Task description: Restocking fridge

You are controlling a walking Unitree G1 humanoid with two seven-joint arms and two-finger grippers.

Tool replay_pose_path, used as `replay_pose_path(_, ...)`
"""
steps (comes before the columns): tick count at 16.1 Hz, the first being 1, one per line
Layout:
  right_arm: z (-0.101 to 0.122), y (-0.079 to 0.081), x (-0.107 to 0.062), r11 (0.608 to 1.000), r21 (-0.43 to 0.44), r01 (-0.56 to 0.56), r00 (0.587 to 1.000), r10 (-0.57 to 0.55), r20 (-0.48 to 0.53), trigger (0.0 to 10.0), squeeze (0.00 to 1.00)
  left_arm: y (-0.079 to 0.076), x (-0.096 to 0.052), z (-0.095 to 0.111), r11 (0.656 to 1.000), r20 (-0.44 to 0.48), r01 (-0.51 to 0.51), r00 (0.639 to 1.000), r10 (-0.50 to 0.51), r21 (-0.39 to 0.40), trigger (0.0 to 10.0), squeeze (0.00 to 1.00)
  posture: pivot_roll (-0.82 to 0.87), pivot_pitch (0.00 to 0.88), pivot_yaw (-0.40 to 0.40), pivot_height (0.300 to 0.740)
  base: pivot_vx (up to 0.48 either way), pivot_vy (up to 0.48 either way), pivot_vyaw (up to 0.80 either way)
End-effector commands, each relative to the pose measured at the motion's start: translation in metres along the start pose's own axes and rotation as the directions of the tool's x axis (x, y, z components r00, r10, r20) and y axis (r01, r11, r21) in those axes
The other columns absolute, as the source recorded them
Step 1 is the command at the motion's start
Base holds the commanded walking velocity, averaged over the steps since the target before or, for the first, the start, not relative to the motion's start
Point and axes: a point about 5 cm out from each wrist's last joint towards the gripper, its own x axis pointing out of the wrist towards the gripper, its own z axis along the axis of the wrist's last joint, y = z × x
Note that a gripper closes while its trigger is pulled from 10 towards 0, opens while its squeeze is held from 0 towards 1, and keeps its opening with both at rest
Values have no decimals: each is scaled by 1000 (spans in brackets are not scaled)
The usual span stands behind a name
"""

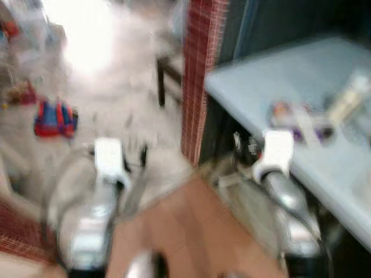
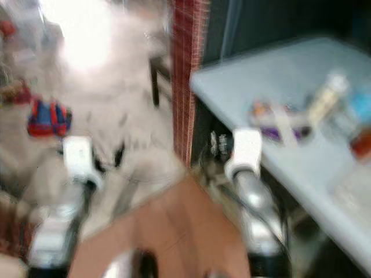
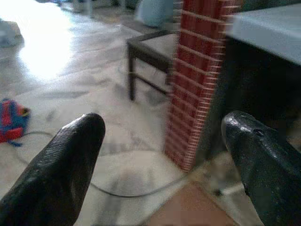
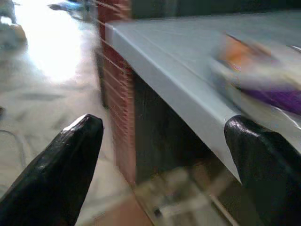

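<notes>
1. Groceries: blurred packages lie on the pale blue countertop [image 1: 255, 81] at the robot's right. A purple-and-orange packet [image 2: 278, 119] sits nearest the edge; a pale bottle-like item [image 2: 324, 95] lies beyond it. No closer identification possible through the blur.
2. Left gripper [image 3: 162, 165]: held over the marble floor [image 3: 70, 84], fingers spread wide, nothing between them. It points toward the red brick pillar [image 3: 195, 84].
3. Right gripper [image 4: 164, 165]: fingers spread wide, holding nothing, just beside the countertop's front edge and above its surface, near the purple packet.
4. The brick pillar stands at the countertop's near corner; a dark low table [image 3: 150, 47] stands behind it.
5. A red-and-blue bag [image 1: 55, 119] lies on the floor, well apart, at left.
6. Head views heavily blurred.
</notes>
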Motion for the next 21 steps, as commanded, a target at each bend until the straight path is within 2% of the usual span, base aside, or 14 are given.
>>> replay_pose_path(1,4,1,1,1000,19,5,1000,-5,16,10000,0,2,2,6,1000,21,-3,1000,3,17,10000,0,-23,0,22,740,0,0,0)
replay_pose_path(2,4,1,0,999,32,8,1000,-8,12,10000,0,2,2,6,1000,23,-5,1000,4,18,10000,0,-23,0,23,740,0,0,0)
replay_pose_path(4,6,-1,2,997,-60,40,999,-39,20,10000,0,1,1,8,1000,41,16,999,-16,10,10000,0,-26,0,26,740,0,0,0)
replay_pose_path(5,7,1,3,997,-55,52,998,-50,28,10000,0,2,1,9,1000,45,21,999,-21,7,10000,0,-29,0,26,740,0,0,0)
replay_pose_path(6,9,2,4,999,-7,51,998,-51,34,10000,0,2,1,9,1000,48,26,998,-26,6,10000,0,-29,0,27,740,0,0,0)
replay_pose_path(8,13,1,5,996,-29,88,995,-86,55,10000,0,6,5,14,1000,65,19,998,-20,18,10000,0,-32,0,29,740,0,0,0)
replay_pose_path(9,14,1,5,996,-52,66,996,-63,61,10000,0,6,5,14,1000,67,19,998,-20,21,10000,0,-33,0,31,740,0,0,0)
replay_pose_path(14,13,-3,2,997,-18,71,995,-69,68,10000,0,6,4,13,999,65,26,997,-27,26,10000,0,-30,0,31,740,0,0,0)
replay_pose_path(17,15,-7,4,997,-23,80,994,-78,77,10000,0,5,4,13,999,70,32,997,-34,29,10000,0,-32,0,31,740,389,0,-688)
replay_pose_path(21,20,-6,5,996,-48,75,992,-70,104,10000,0,4,4,13,999,72,31,997,-33,26,10000,0,-32,0,31,740,395,273,0)
